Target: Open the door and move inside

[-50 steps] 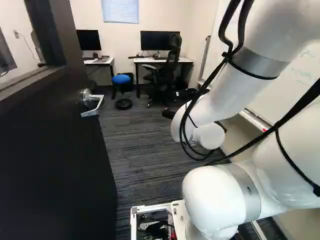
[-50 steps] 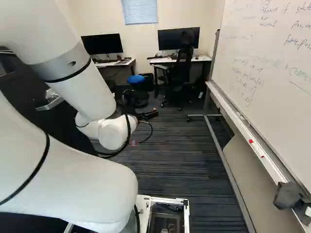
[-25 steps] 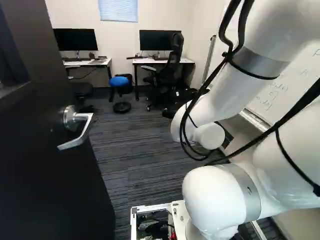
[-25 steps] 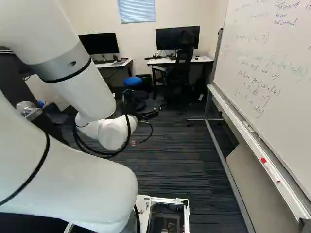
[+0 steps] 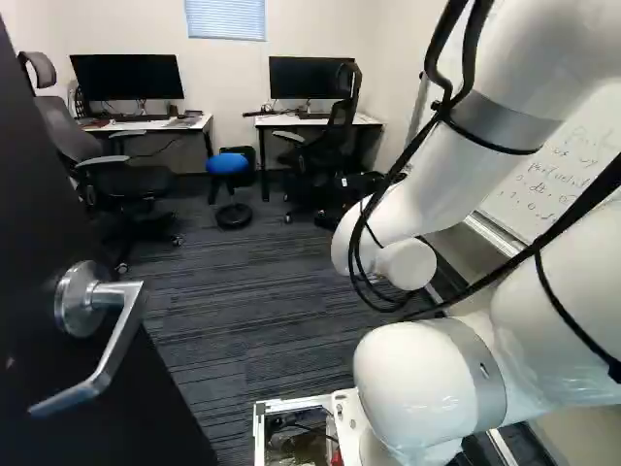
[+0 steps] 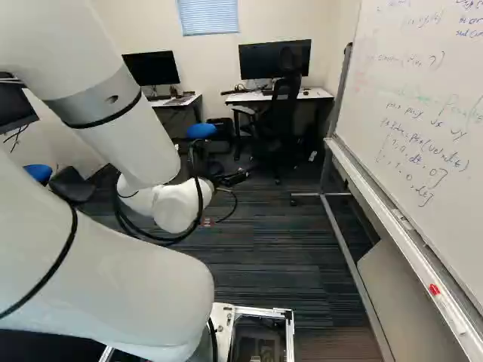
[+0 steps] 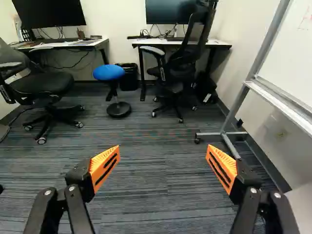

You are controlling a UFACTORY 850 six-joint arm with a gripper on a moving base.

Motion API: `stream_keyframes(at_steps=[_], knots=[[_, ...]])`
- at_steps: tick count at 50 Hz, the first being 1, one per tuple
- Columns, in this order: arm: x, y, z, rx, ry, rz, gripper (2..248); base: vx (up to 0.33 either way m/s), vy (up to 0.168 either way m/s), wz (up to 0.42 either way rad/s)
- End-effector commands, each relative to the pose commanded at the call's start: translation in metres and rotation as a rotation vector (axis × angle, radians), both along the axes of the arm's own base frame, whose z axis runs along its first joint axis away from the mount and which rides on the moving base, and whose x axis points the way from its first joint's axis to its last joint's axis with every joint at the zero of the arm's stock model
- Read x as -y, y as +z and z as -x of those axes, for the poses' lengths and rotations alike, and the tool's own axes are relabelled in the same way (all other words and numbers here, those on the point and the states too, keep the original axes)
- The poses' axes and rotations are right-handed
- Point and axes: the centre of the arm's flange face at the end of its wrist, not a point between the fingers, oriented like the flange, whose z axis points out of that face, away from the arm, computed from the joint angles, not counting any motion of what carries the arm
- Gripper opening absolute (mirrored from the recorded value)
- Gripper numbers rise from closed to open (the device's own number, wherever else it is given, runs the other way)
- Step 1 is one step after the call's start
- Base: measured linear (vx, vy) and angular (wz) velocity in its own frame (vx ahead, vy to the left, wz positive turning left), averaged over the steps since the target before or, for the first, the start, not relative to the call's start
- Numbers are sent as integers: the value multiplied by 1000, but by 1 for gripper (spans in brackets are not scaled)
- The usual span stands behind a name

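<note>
The dark door (image 5: 44, 228) stands open at the left of the left base view, its free edge slanting down beside the base. Its silver lever handle (image 5: 112, 335) is near, left of the arm, with nothing touching it. In the right base view my gripper (image 6: 232, 179) shows small beyond the arm's white wrist, over the room's carpet. The wrist view shows the gripper (image 7: 163, 155) open, its orange pads wide apart with only carpet (image 7: 161, 195) beyond them. The door does not show in the wrist view.
A whiteboard on a wheeled frame (image 6: 339, 226) runs along the right. Farther ahead are two desks (image 7: 178, 43) with monitors, a black office chair (image 7: 178, 73), a blue stool (image 7: 109, 73) and a bin (image 7: 128, 78). Another office chair (image 7: 41, 87) stands left of the stool.
The base has moved forward: door and handle have come nearer and slid left in the left base view, and the whiteboard looms larger. The arm holds its pose against its lowest joint.
</note>
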Motion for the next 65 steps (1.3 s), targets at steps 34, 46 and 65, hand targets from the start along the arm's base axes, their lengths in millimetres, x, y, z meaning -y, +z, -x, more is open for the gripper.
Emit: stream_keyframes(at_steps=[34,46,65], knots=[[0,0,0,0,0,0,247,221,3,-4],[0,0,0,0,0,0,247,199,3,-11],[0,0,0,0,0,0,247,181,1,-13]])
